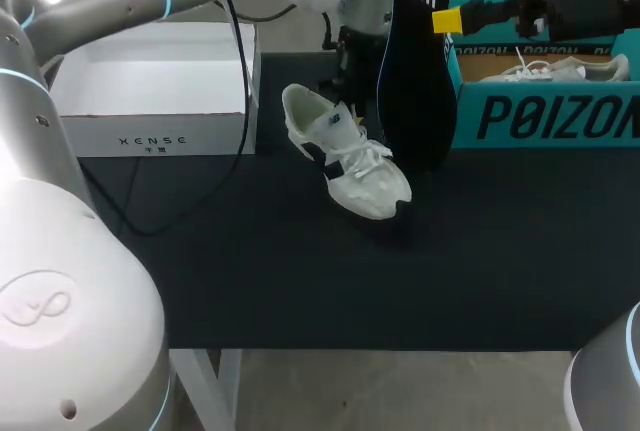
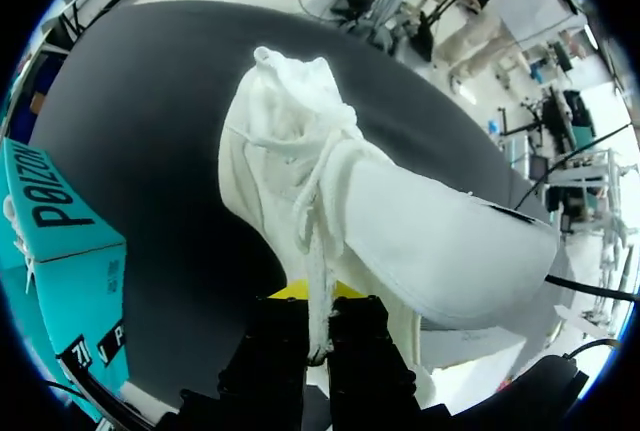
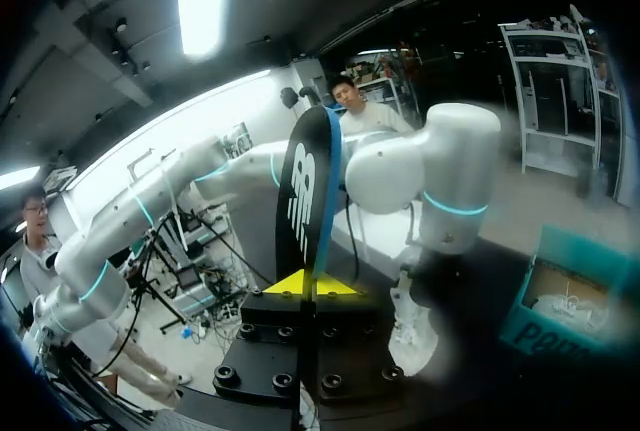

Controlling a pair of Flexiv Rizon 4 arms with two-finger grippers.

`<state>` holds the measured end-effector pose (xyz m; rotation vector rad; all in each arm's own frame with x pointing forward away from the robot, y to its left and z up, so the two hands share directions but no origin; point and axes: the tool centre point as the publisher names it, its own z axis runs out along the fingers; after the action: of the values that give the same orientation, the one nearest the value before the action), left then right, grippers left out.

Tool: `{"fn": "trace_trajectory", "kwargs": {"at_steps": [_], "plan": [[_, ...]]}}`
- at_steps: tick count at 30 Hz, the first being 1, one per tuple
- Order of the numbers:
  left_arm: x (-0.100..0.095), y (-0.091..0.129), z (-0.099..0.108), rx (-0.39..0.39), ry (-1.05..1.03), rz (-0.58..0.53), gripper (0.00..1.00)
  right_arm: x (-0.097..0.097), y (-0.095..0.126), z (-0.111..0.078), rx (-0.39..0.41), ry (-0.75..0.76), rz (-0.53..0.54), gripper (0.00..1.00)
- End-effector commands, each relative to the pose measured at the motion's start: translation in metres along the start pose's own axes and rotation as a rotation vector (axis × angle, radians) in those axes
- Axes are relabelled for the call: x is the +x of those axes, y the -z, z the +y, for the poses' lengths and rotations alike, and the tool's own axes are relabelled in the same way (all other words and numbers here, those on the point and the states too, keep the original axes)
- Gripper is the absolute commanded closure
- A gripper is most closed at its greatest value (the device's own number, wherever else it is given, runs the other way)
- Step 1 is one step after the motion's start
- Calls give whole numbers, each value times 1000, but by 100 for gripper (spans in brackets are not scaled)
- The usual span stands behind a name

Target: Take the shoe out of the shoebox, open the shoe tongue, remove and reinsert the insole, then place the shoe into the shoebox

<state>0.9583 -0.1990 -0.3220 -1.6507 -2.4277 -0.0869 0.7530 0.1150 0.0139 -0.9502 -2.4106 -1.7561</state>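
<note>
Insole (image 1: 412,71), pinched in my right claw (image 3: 312,284) and hanging below it, looks light and floppy, best gripped near its heel; left claw (image 2: 318,336) nips narrowly on sneaker (image 2: 330,201) just ahead.

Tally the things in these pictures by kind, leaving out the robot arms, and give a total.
Shoes: 2 (white shoe on the table, second shoe in the teal box)
Insoles: 1 (dark insole, held upright)
Boxes: 2 (teal box, white box)
Total: 5
</note>
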Motion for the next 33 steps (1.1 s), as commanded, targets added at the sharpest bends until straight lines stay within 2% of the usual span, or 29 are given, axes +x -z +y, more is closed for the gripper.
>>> {"fn": "trace_trajectory", "kwargs": {"at_steps": [1, 13, 33], "plan": [[-10, 0, 2, 9, -58, 32, 100, -1, -1, 0, 2, -1, -1, 100], [-13, 1, -6, -71, -307, 164, 100, -1, -1, 0, 2, -1, -1, 100], [-43, -18, -17, -102, -432, 157, 100, -1, -1, 0, 2, -1, -1, 100]]}}
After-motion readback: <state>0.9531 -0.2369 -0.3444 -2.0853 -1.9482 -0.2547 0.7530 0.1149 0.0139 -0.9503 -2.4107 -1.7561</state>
